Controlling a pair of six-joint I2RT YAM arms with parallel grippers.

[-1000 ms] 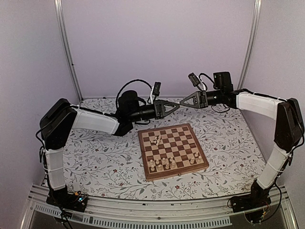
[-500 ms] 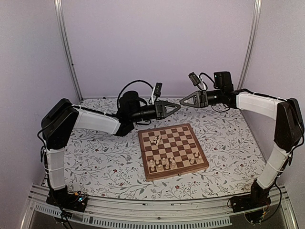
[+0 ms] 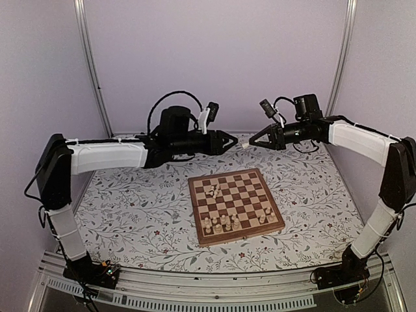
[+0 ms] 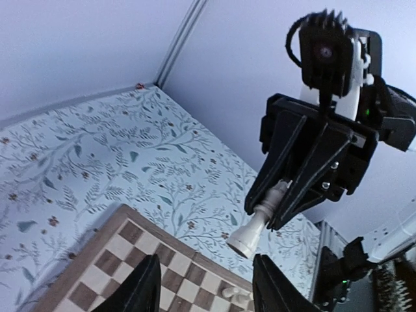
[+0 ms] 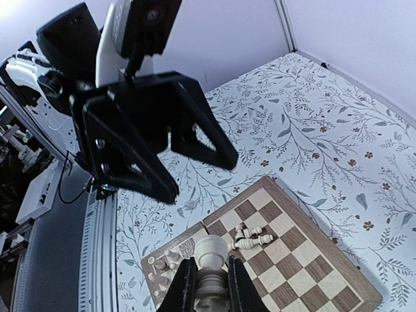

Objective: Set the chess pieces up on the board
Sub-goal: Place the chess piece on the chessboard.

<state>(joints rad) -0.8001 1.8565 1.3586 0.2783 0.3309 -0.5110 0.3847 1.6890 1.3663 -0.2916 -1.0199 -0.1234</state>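
A pale chess piece [image 5: 211, 259] is clamped sideways between the fingers of my right gripper [image 5: 211, 289], which is shut on its stem. In the left wrist view that chess piece [image 4: 259, 224] sticks out of the right gripper [image 4: 286, 201] base-first, towards my left gripper [image 4: 205, 292], which stands open and empty just below it. From above, the left gripper [image 3: 233, 139] and right gripper [image 3: 251, 143] meet tip to tip in the air beyond the board [image 3: 257, 229]. Several chess pieces [image 3: 221, 224] stand along its near rows. A few chess pieces [image 3: 213, 190] lie toppled near its far left corner.
The board lies on a floral-patterned tabletop [image 3: 130, 208]. Pale walls with two metal posts [image 3: 91, 71] close in the back and sides. Both arm bases sit on a metal rail [image 3: 195, 286] at the near edge.
My left arm has drawn back a little, and its jaws have opened. The right gripper has closed tighter on the chess piece. The pieces on the board have not moved.
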